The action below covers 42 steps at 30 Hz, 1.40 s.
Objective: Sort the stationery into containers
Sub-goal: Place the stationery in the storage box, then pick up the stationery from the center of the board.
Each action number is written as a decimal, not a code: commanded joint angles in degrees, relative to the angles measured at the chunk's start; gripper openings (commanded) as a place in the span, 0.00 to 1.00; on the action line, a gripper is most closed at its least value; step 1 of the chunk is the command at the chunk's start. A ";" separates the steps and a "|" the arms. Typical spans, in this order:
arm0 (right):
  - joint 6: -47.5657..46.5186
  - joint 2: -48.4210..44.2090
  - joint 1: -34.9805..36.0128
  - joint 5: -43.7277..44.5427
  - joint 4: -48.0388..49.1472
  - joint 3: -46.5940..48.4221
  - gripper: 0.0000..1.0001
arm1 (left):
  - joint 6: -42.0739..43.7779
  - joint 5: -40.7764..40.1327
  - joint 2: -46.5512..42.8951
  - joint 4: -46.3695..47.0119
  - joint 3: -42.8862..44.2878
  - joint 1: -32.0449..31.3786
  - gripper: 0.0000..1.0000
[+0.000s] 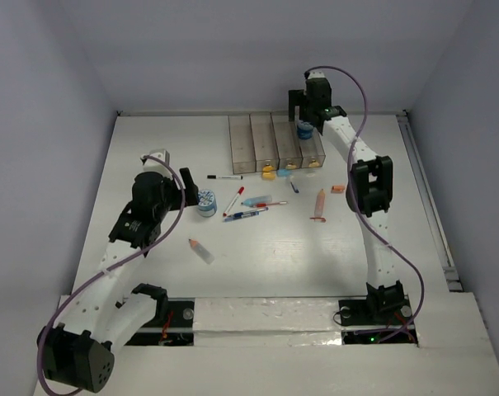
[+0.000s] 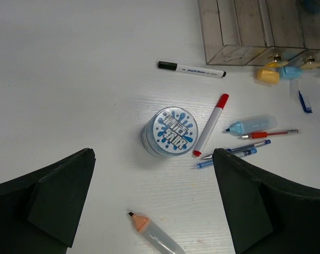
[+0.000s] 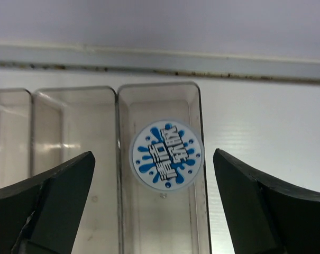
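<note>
- Our right gripper [image 3: 153,154] hangs over the last bin on the right [image 3: 198,121]. Its jaws are wide apart and hold nothing. One roll [image 3: 166,154] sits in that bin.
- That roll looks as wide as the bin. It may be stuck on the edges and not down at the bottom; we cannot tell. A bump could tip it out.
- Our left gripper [image 2: 153,153] hangs over the other roll [image 2: 169,131], which stands on the table [image 2: 70,63]. Its jaws are wide apart too, and hold nothing.
- The red marker [image 2: 211,124] lies just beside that roll. If the jaws shut here, a finger could push the marker or pinch it along with the roll.
- The roll is round and smooth, so we think it could slip out.
- We count four bins [image 1: 253,140] and two rolls.
- We count one red marker, one black-and-white marker [image 2: 191,69], one thin red pen [image 2: 268,134] and, as best we can tell, two blue pens [image 2: 234,153].
- We count four stubby sticks: a blue stick [image 2: 252,125], an orange-tipped stick [image 2: 154,235], a long orange stick [image 1: 320,202] and a short orange stick [image 1: 338,189].
- The small erasers [image 2: 268,75] by the bins are too tiny to count well.
</note>
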 commanded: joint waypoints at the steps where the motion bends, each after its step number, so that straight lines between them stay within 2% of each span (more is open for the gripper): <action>1: 0.01 -1.98 0.31 -2.35 4.58 5.37 1.00 | 0.70 2.49 1.34 0.74 2.05 0.33 0.92; 5: 2.11 -7.34 0.31 -6.48 4.85 3.18 1.00 | 0.35 6.43 5.38 0.39 2.31 0.33 0.89; 8: 5.36 -15.59 0.31 -9.56 5.72 -5.94 1.00 | -0.18 9.25 7.84 0.74 2.23 0.33 0.88; 9: 6.41 -18.66 0.31 -10.35 6.77 -9.97 1.00 | -0.44 10.05 8.37 0.74 2.23 0.33 0.87; 10: 8.95 -25.21 0.31 -12.01 8.17 -19.67 1.00 | -0.71 10.92 8.90 1.35 2.23 0.33 0.87; 12: 11.51 -32.19 0.31 -14.21 14.05 -30.18 1.00 | -0.97 12.16 11.36 1.27 3.10 -0.89 0.87; 13: 13.26 -38.05 2.14 -14.75 15.99 -39.19 1.00 | -1.15 11.47 12.32 0.84 3.71 -1.60 0.87; 15: 14.24 -42.66 3.73 -15.02 18.99 -45.32 1.00 | -1.15 8.48 15.66 -0.04 5.99 -3.44 0.87; 18: 15.30 -49.24 6.55 -15.89 19.08 -52.00 1.00 | -0.88 4.53 21.02 -1.98 9.59 -6.87 0.88; 23: 16.01 -59.01 8.05 -18.62 19.17 -59.57 1.00 | -0.53 -4.26 28.48 -3.30 12.07 -7.41 0.89; 28: 13.11 -67.45 8.05 -16.87 17.15 -64.67 1.00 | -0.53 -7.34 34.47 -5.41 13.48 -7.41 0.89; 31: 13.98 -70.27 8.05 -18.35 17.93 -67.39 1.00 | -0.80 -7.01 35.27 -4.80 13.48 -7.41 0.85; 36: 16.62 -71.68 8.05 -21.08 19.70 -70.39 1.00 | -1.41 -6.38 37.55 -3.92 14.62 -7.93 0.74; 37: 16.88 -71.95 8.05 -21.17 19.70 -71.00 1.00 | -1.50 -6.73 37.91 -3.74 14.97 -7.93 0.69; 38: 17.49 -72.65 8.05 -21.52 20.05 -72.14 1.00 | -1.50 -7.17 38.52 -3.83 15.14 -7.93 0.54; 40: 17.85 -73.44 8.05 -22.22 20.31 -73.20 1.00 | -1.59 -7.35 38.79 -3.74 15.58 -7.93 0.38; 41: 18.02 -73.97 8.05 -22.49 20.31 -73.82 1.00 | -1.67 -7.70 38.53 -3.74 15.76 -7.93 0.25; 42: 18.20 -74.93 8.05 -22.49 20.31 -74.61 1.00 | -1.76 -7.96 38.44 -3.83 15.94 -7.93 0.20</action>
